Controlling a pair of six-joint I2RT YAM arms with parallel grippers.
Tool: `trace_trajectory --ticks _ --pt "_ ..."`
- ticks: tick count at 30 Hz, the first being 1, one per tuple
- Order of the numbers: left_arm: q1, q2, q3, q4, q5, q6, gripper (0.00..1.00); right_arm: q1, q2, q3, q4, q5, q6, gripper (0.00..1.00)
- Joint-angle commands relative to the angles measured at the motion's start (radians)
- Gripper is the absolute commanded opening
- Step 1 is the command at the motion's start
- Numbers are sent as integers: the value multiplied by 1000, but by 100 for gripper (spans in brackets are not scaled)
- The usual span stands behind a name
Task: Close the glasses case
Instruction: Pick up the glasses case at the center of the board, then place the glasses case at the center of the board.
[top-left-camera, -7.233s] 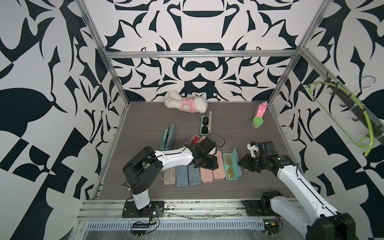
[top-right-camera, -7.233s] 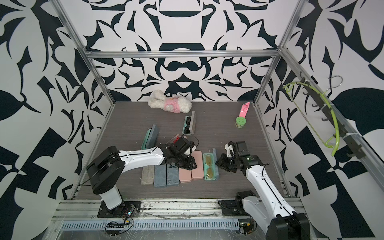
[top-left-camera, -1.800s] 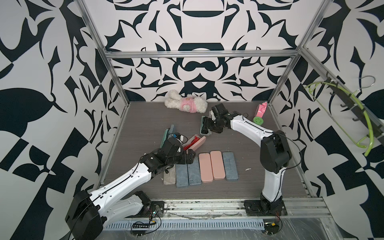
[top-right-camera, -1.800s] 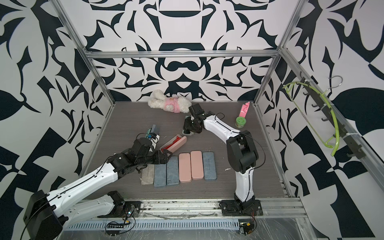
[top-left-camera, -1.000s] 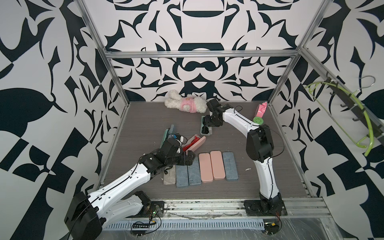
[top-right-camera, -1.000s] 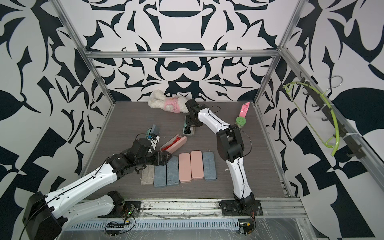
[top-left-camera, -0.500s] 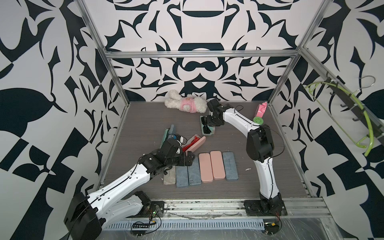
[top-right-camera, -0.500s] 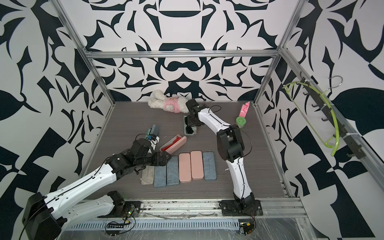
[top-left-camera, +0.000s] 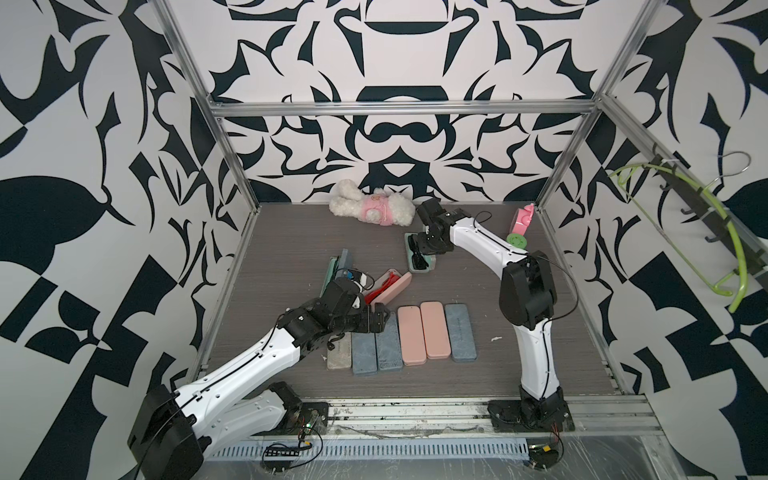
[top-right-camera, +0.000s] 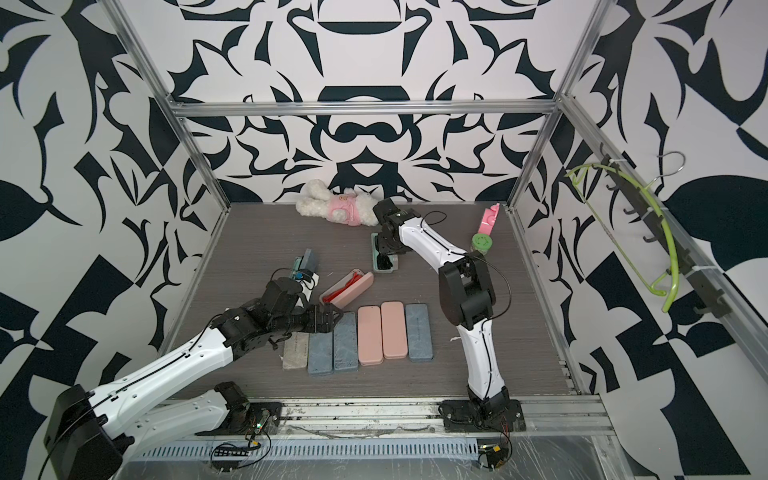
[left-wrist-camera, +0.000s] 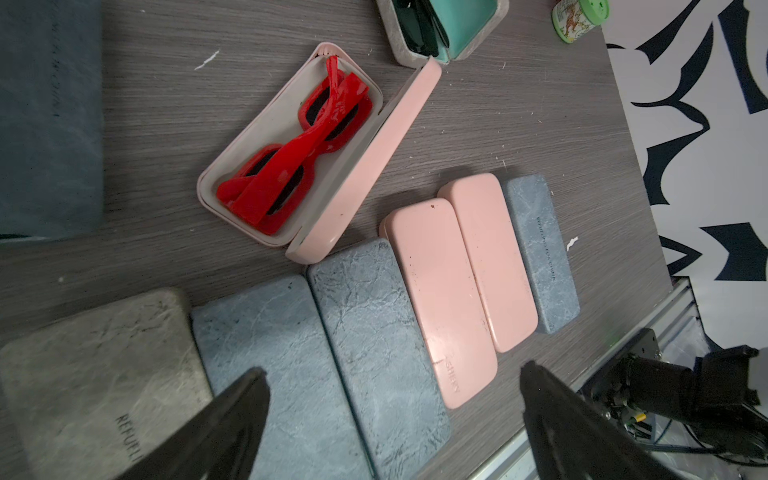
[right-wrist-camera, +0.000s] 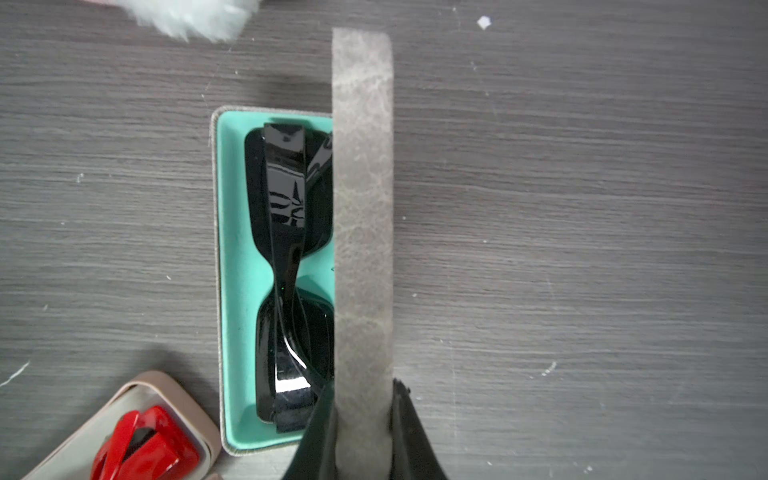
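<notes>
Dark wood tabletop (top-left-camera: 291, 232): near the plush toy (top-left-camera: 372, 208), the right gripper (right-wrist-camera: 362, 399) pinches the glasses case (right-wrist-camera: 235, 353) by its upright lid (right-wrist-camera: 362, 187), to swing it shut; left gripper (left-wrist-camera: 392, 374) hangs spread, farther off.

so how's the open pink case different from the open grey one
The pink case has a pale lining and holds red glasses; the grey case is lined teal and holds black glasses. The right gripper pinches the grey case's lid; no gripper holds the pink case. Both stand open.
</notes>
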Motion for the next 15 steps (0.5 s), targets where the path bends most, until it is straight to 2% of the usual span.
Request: trace_trajectory --ticks 1,15 --pt "4 4 -13 -3 12 18 99 0 -95 -26 23 48 -24 10" --pt "4 13 -16 20 32 18 99 -4 -336 -252 22 179 -82 9"
